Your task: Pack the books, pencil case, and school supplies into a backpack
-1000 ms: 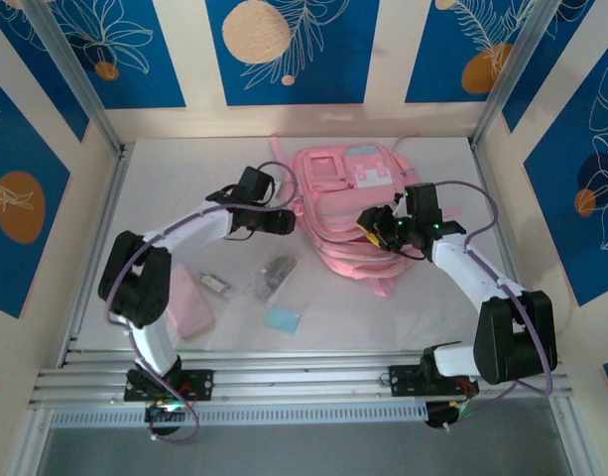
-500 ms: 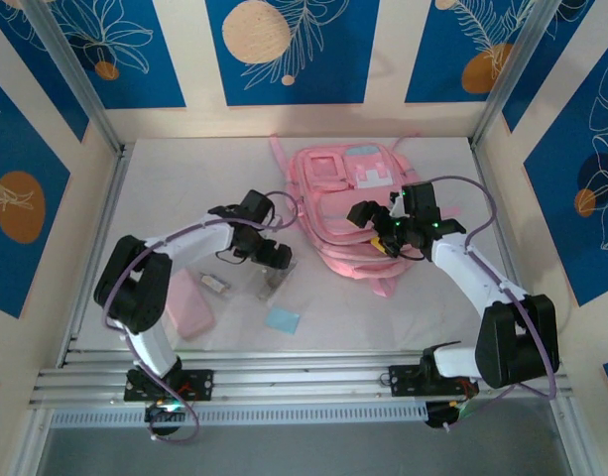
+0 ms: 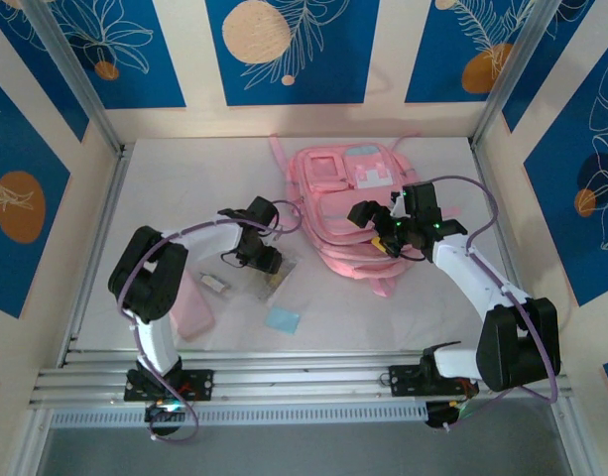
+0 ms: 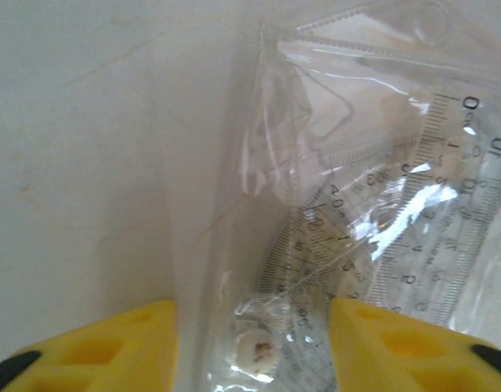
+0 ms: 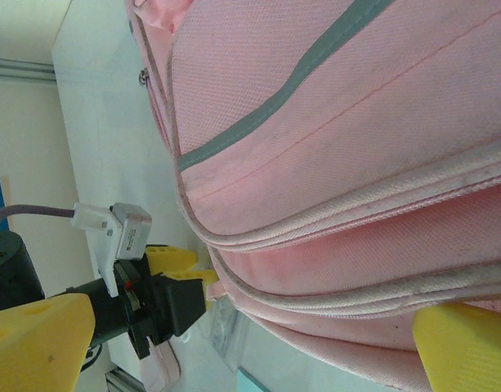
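Observation:
The pink backpack (image 3: pixel 345 188) lies flat at the back middle of the table. My right gripper (image 3: pixel 370 228) hovers at its right front edge, open wide; in the right wrist view the yellow fingers (image 5: pixel 38 339) straddle the backpack's (image 5: pixel 332 122) piped seams. My left gripper (image 3: pixel 264 260) is down on the clear plastic bag (image 3: pixel 283 272) of rulers. Its jaws (image 4: pixel 252 327) stand apart, either side of the bag's (image 4: pixel 356 204) left part. The pale-pink pencil case (image 3: pixel 190 303), a tiny whitish clip (image 3: pixel 214 283) and the light-blue pad (image 3: pixel 282 318) lie on the table. The books are out of view.
Cream walls with aluminium posts enclose the white table (image 3: pixel 175 188) on three sides. A metal rail (image 3: pixel 304 382) runs along the near edge by both arm bases. A backpack strap (image 3: pixel 383 288) trails toward the front.
My left gripper has swung away from the backpack's left edge and come down onto the plastic bag, its jaws narrowing. My right gripper has opened wide at the backpack.

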Motion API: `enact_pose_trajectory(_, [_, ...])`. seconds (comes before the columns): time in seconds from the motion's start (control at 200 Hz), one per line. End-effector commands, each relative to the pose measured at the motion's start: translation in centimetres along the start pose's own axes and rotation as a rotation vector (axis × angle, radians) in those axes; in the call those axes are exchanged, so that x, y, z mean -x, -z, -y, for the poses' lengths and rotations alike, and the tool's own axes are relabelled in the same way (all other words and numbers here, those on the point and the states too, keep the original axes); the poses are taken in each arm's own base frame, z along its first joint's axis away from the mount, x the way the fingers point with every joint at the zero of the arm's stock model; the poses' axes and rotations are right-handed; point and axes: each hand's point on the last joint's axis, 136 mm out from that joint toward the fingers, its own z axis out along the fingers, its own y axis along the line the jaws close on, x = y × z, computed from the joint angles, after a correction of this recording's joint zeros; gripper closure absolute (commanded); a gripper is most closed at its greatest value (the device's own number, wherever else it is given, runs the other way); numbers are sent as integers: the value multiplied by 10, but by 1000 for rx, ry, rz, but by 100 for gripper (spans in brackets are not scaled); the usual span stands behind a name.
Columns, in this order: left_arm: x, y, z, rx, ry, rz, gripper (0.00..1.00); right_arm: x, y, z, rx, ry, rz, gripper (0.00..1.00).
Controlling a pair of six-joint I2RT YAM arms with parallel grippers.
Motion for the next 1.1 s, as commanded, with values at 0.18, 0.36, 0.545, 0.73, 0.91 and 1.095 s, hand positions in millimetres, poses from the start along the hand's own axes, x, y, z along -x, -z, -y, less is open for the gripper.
enact_pose_trajectory(0.18, [-14, -23, 18, -79, 0, -69, 61, 3, 5, -10, 20, 37, 22, 1])
enact_pose_trajectory(0.36, [-22, -30, 19, -64, 12, -95, 73, 3, 5, -10, 20, 33, 24, 1])
enact_pose_trajectory(0.545, [-17, -27, 20, -65, 43, -72, 100, 3, 6, -9, 18, 28, 29, 1])
enact_pose_trajectory(0.73, [5, -2, 15, -67, 77, -4, 100, 2, 10, -13, 33, 45, 29, 1])
enact_pose_trajectory(0.91, [37, 46, 16, -143, 135, 114, 100, -4, 10, -23, 80, 80, 11, 1])
enact_pose_trajectory(1.095, [67, 95, 19, -245, 205, 245, 100, -18, 4, -40, 153, 144, -33, 2])
